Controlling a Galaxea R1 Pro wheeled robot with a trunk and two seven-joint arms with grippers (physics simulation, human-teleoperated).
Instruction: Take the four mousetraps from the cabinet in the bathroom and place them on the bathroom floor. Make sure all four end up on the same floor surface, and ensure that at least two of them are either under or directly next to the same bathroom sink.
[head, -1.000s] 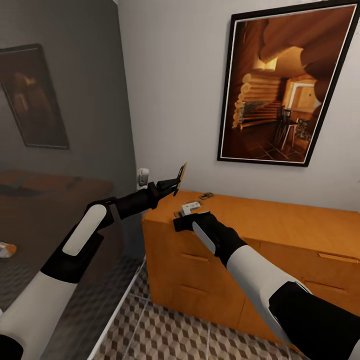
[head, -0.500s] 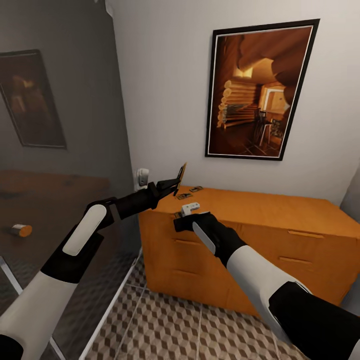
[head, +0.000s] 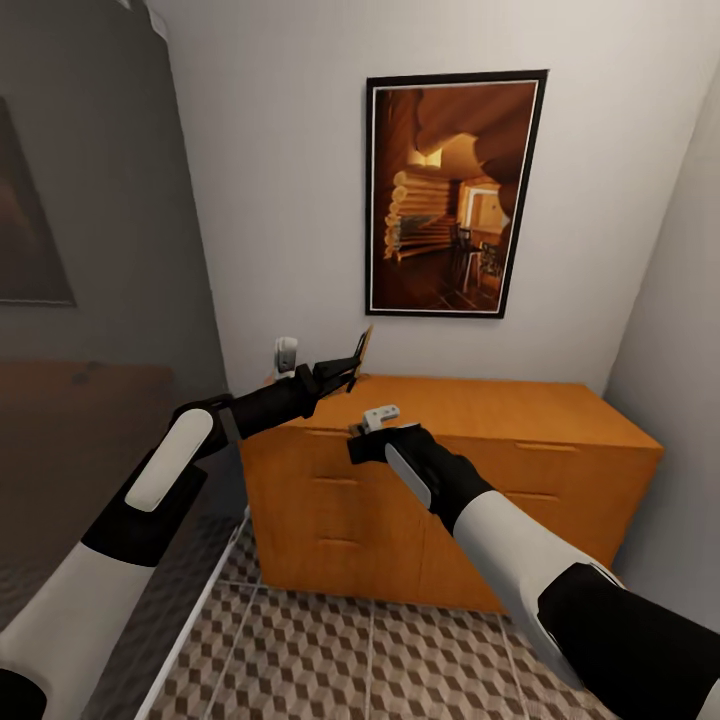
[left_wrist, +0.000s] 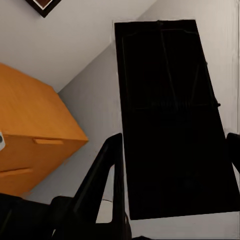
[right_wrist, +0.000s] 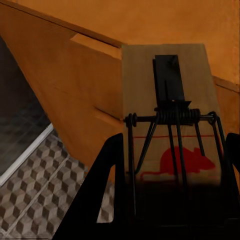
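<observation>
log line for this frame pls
phase: carrying | left gripper: shut on mousetrap | right gripper: shut on second mousetrap | cabinet: drawers closed, ahead | floor: no traps seen

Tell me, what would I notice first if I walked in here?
Probably the big black-framed painting of a log cabin room on the white wall, right above the low orange-brown wooden cabinet. In front of the cabinet, the robot's left gripper holds up a small flat wooden mousetrap, and the right gripper clamps another mousetrap with a red mouse picture.
</observation>
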